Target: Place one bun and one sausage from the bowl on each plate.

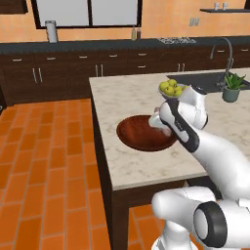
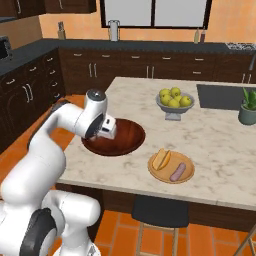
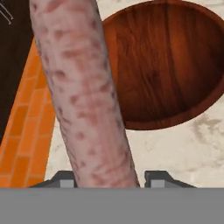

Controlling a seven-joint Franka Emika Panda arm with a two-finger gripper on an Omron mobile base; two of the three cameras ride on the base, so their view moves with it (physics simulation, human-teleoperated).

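Observation:
A pinkish-brown, mottled sausage stands close in the hand view, running up from between my fingertips. My gripper is shut on it. Beyond it lies the dark reddish-brown wooden bowl, and the part of its inside that shows is bare wood. From the base views, my gripper hangs low over the left side of the bowl near the island's front edge. To the right, the tan-orange plate carries a bun and another sausage. In the left base view the hand hovers over the bowl.
A grey pedestal bowl of yellow-green fruit stands behind the plate. A potted plant and a sink are at the far right of the island. A dark stool sits below the front edge, and orange tiled floor lies to the left.

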